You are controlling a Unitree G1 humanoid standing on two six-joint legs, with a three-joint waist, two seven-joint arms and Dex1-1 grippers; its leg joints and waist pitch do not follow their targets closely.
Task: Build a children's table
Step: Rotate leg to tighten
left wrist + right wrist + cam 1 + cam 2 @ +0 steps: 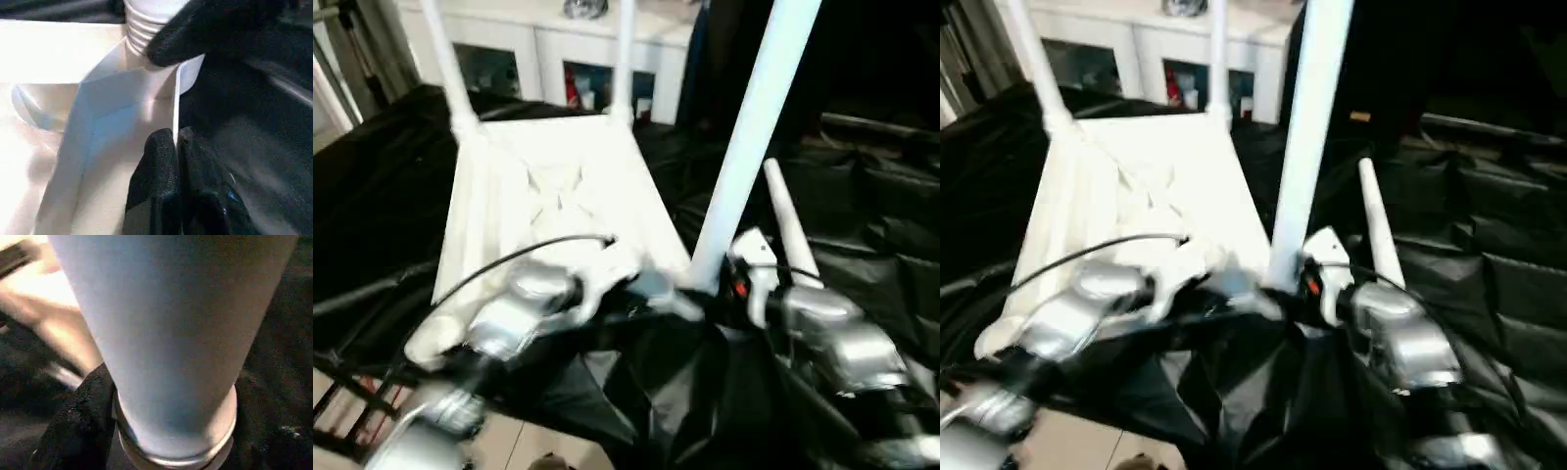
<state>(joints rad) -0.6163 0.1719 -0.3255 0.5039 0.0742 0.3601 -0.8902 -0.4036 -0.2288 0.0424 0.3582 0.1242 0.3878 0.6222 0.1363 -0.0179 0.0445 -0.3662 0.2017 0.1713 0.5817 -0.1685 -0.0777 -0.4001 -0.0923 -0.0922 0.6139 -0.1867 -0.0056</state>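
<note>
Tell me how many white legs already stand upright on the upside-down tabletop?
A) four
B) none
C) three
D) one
C: two legs rise from the far corners of the tabletop and a third leg from the near right corner, while a fourth leg lies loose on the black cloth.

The tabletop (558, 196) and its legs (754, 137) look like smooth white plastic with a slight sheen. The work table's drape (862, 225) is black, creased cloth. The forearms (842, 343) are shiny silver metal; the fingers (156, 186) are matt black, faintly rough.
</note>
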